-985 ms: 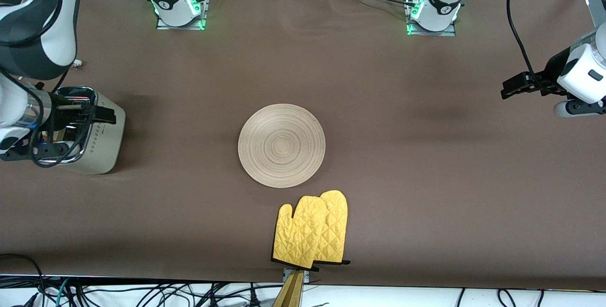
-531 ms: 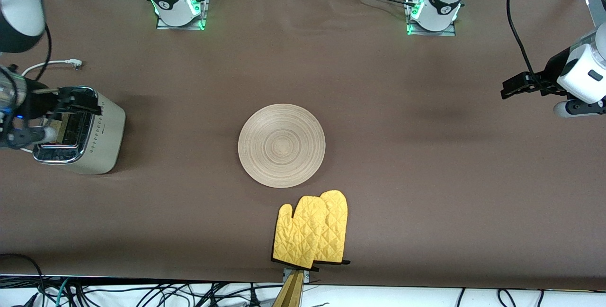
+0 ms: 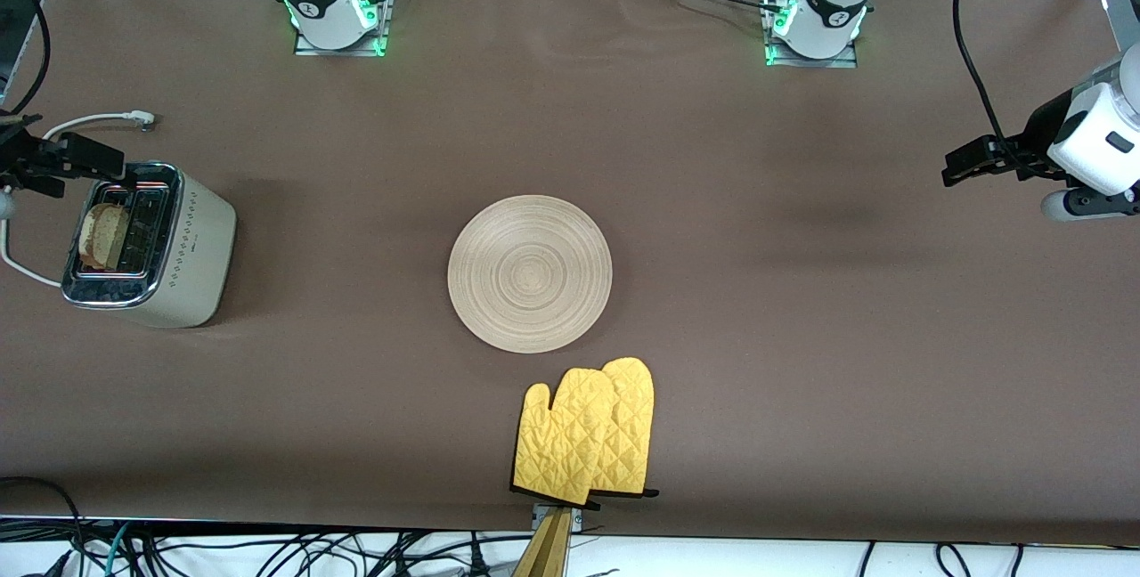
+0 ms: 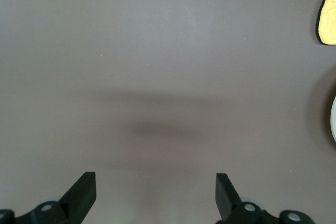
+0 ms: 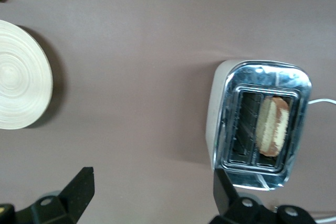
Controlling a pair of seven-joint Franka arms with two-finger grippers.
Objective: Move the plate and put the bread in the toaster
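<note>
the bread [image 3: 100,235] stands upright in one slot of the toaster [image 3: 183,261], the slot on the side away from the plate, with its top edge poking above the shiny chrome rim; the second slot is dark. the toaster sits at the right arm's end of the desk [image 3: 802,363], and its white cord [image 3: 85,124] trails out from it across the brown cloth.

the plate [image 3: 530,273] lies flat near the middle of the desk, well apart from the toaster. a pair of yellow oven mitts [image 3: 586,432] lies just beside the plate, nearer to the front camera, close to the desk edge.

the right end effector [image 5: 149,195] is up in the air over the right arm's end of the desk, close to the toaster, with its fingers spread wide apart and nothing between them; its wrist view looks down on the toaster, the bread and part of the plate.

the left end effector [image 4: 155,192] waits over bare cloth at the left arm's end of the desk, fingers likewise wide apart and holding nothing.
</note>
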